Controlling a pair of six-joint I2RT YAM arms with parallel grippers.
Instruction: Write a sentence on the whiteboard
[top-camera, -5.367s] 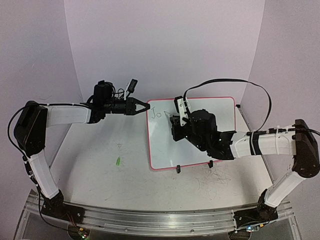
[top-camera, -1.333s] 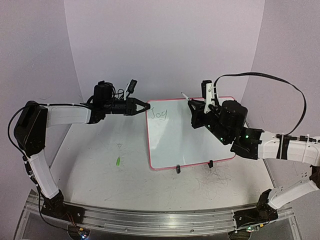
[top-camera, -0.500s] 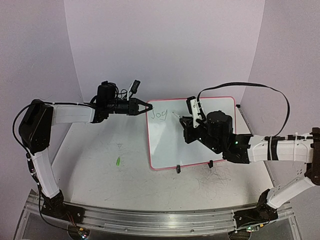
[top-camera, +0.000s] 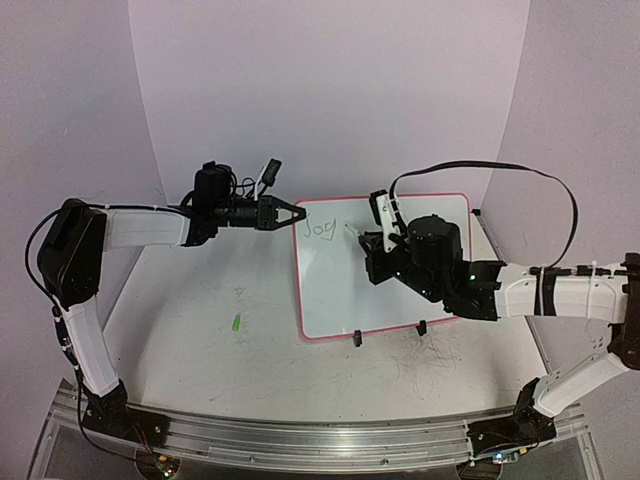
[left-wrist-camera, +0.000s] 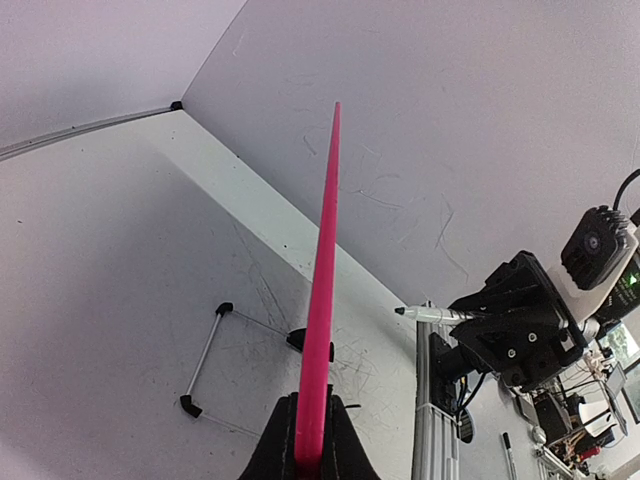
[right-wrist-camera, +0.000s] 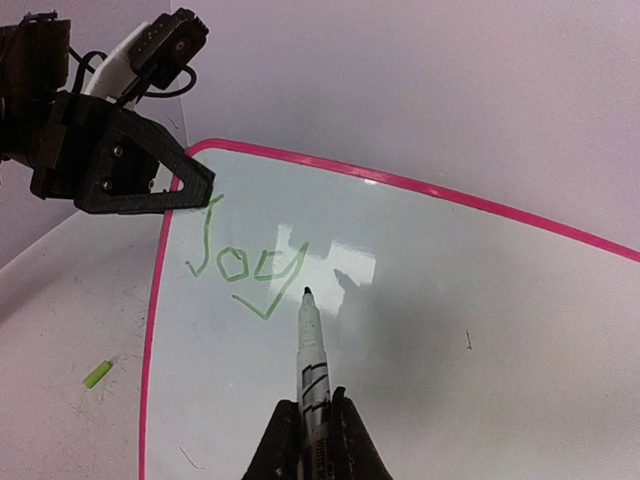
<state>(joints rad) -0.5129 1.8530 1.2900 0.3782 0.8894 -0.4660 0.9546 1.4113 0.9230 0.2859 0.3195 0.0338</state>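
Writing under way: left claw (top-camera: 293, 214) pinches the whiteboard (top-camera: 330, 290) rim, right claw (right-wrist-camera: 312, 408) pinches the marker (right-wrist-camera: 308, 340), tip just right of "Joy" (right-wrist-camera: 245, 265); next word likely needs touchdown there.

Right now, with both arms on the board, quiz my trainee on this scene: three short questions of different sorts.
1. True or false: the left gripper is clamped on the pink rim of the whiteboard.
2. Which green word is written near the board's top left corner? A) Joy B) Job C) Toy
3. Fill in: the right gripper is shut on a ____, its tip pointing at the board just right of the writing.

Key: 1 true; 2 A; 3 marker.
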